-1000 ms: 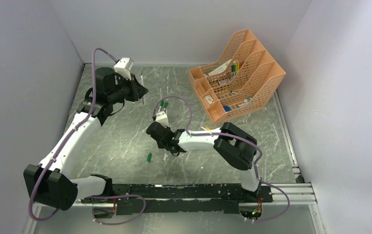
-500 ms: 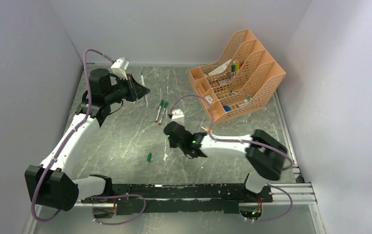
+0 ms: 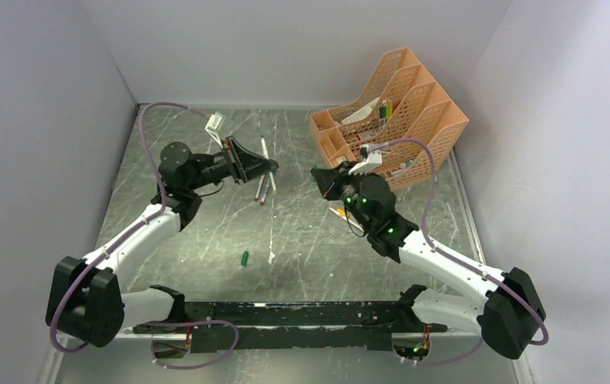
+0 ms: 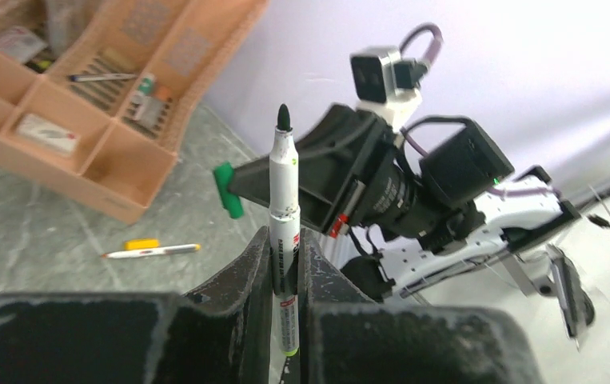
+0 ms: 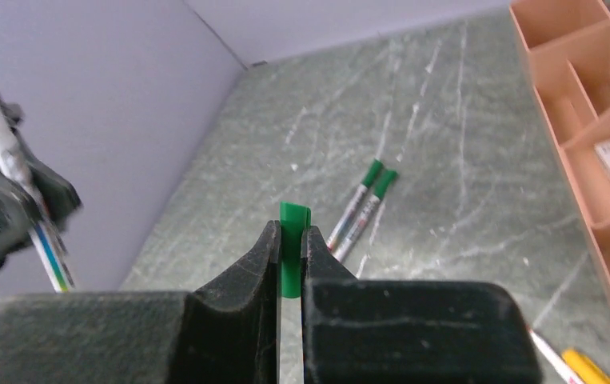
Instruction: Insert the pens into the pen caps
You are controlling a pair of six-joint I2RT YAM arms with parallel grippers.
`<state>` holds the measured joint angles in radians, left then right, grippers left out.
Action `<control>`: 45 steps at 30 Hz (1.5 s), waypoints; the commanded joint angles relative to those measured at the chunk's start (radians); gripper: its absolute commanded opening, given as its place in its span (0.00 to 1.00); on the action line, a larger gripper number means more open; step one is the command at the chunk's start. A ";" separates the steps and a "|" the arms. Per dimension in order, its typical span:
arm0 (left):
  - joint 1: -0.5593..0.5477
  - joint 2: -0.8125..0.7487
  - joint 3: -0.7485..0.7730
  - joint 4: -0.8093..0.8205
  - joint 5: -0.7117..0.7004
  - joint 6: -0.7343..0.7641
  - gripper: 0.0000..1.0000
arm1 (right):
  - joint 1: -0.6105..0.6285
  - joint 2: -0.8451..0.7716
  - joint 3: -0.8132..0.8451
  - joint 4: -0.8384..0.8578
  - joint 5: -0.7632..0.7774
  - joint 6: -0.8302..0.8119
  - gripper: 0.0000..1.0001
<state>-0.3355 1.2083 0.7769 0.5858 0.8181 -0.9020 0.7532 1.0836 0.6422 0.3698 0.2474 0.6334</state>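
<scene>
one pen (image 4: 284,184) is clamped roughly level in the left gripper (image 4: 285,244), dark tip free, and one green cap (image 5: 294,218) is pinched in the right gripper (image 5: 289,240). both are up off the table (image 3: 205,232), facing each other with a gap between. looks like the lining-up step; next move i'd guess needs the cap's open end square on the tip, then a straight push. another loose cap (image 3: 245,258) lies down on the table
</scene>
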 commanded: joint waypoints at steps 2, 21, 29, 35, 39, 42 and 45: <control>-0.070 0.067 -0.015 0.260 0.044 -0.095 0.07 | -0.052 0.002 0.065 0.120 -0.140 -0.041 0.00; -0.135 0.203 0.092 0.255 0.184 -0.020 0.07 | -0.209 0.115 0.141 0.479 -0.468 0.170 0.00; -0.137 0.262 0.119 0.322 0.232 -0.076 0.07 | -0.219 0.170 0.213 0.487 -0.512 0.170 0.00; -0.137 0.279 0.137 0.317 0.250 -0.080 0.07 | -0.219 0.220 0.242 0.495 -0.535 0.181 0.00; -0.137 0.280 0.177 0.204 0.251 -0.006 0.07 | -0.219 0.231 0.244 0.499 -0.542 0.176 0.00; -0.137 0.272 0.188 0.161 0.250 0.020 0.07 | -0.219 0.233 0.248 0.490 -0.540 0.169 0.00; -0.138 0.274 0.191 0.140 0.251 0.025 0.07 | -0.219 0.230 0.248 0.492 -0.542 0.168 0.00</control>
<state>-0.4633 1.4914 0.9401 0.7765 1.0451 -0.9207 0.5392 1.3178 0.8604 0.8406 -0.2813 0.8078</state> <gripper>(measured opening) 0.196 0.045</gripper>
